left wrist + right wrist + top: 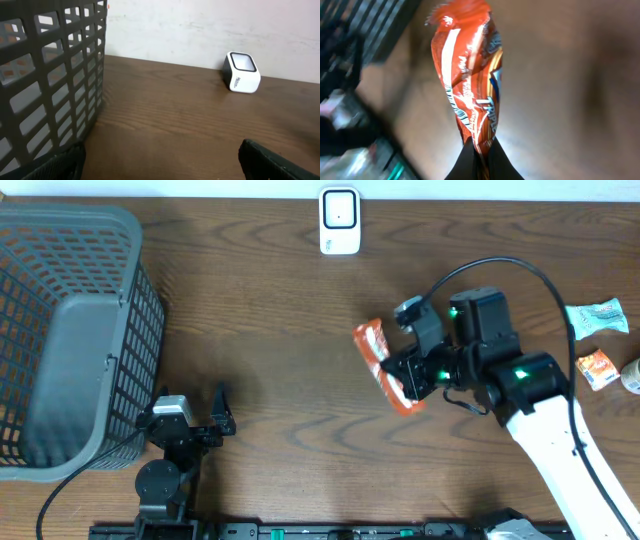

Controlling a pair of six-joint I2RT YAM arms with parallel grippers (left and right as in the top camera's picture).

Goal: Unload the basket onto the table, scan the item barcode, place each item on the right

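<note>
The packet [383, 363], orange-red with white print, is pinched near its middle between the fingers of the right gripper [408, 385], which are closed tight on it. In the right wrist view the two dark fingertips [462, 167] meet on the packet at the bottom of the frame. Part of it stands out past them, and its far crimped end is free. The table [300, 330] shows blurred behind it, and that free end is clear of the wood.

Seen from overhead, the packet slants across these fingers. The scanner [340, 221], a white block with a dark window, sits well beyond the packet's far end. It is ahead of the fingers and off to one side, at the far edge of the table. Behind the fingers, past the right arm, lie a teal pouch [597, 317] and a small orange pouch [596, 368], near each other.

The left gripper [160, 171] is spread wide and holds nothing. Its fingers [275, 160] show at the two bottom corners of the left wrist view, with bare wood between them. The grey basket [50, 75] stands just beside its left finger, though contact cannot be judged. The scanner is well ahead of these fingers, toward the right one.
</note>
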